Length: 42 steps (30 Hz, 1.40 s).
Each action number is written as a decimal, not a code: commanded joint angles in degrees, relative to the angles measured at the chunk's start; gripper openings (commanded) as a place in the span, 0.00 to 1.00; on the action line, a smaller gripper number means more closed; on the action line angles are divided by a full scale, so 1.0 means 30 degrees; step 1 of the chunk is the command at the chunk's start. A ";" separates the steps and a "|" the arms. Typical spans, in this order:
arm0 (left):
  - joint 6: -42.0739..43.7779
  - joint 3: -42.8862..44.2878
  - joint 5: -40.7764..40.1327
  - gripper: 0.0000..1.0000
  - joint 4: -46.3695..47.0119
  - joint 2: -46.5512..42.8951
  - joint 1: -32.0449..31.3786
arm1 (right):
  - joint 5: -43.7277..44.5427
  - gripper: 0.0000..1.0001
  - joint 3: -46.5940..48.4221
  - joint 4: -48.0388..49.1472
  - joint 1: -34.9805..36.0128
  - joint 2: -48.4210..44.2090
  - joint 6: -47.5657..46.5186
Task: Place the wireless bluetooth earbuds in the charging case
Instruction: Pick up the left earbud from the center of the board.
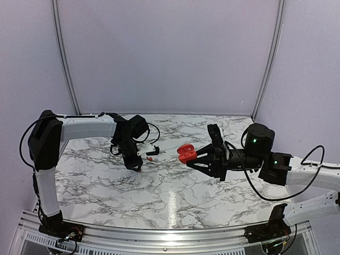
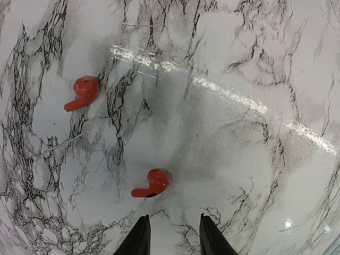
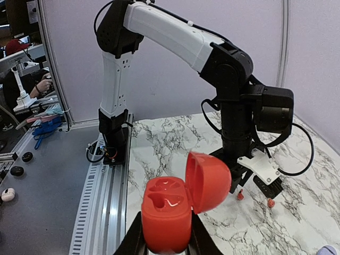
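Surface: white marble-pattern table (image 1: 175, 204) with black veining, and an aluminium rail (image 1: 159, 234) along its near edge. Pale lilac wall panels (image 1: 170, 53) close off the back and sides. A glare streak runs across the marble in the left wrist view.

Around the work: the right wrist view looks across at the left arm (image 3: 175, 37) with its looped cables. At 9 o'clock beyond the table edge is a grey bench with blue items (image 3: 45, 125), too small to identify.

Left gripper (image 2: 174, 236) hangs over the table, fingers parted, nothing between them. Both red earbuds (image 2: 152, 184) lie loose on the marble. One is just ahead of the fingertips at 6 o'clock in the left wrist view. The second earbud (image 2: 85, 92) is at 10 o'clock, well apart from the first.

Right gripper (image 3: 166, 245) is clamped on the red charging case (image 3: 166, 212), held above the table. Its lid (image 3: 207, 180) is swung open toward 2 o'clock, and both moulded wells are empty.

Top view: the earbuds show only as two small red specks at 9 o'clock of the case. The gripper bodies are cut off in both wrist views.
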 commanded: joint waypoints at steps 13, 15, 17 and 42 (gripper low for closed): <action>0.1873 0.2521 -0.2103 0.30 -0.2018 0.2414 -0.0278 | -0.0322 0.00 0.0221 0.0421 -0.0208 0.0092 0.0156; 0.1960 0.2706 -0.2058 0.30 -0.2099 0.2655 -0.0353 | -0.0347 0.00 0.0267 0.0325 -0.0201 0.0092 0.0081; 0.2080 0.2802 -0.1804 0.30 -0.2105 0.2915 -0.0453 | -0.0320 0.00 0.0271 0.0243 -0.0201 0.0093 0.0008; -0.2689 0.3015 0.3582 0.05 0.0744 0.0746 0.0779 | 0.0062 0.00 0.0339 0.0255 -0.0197 -0.0405 0.0127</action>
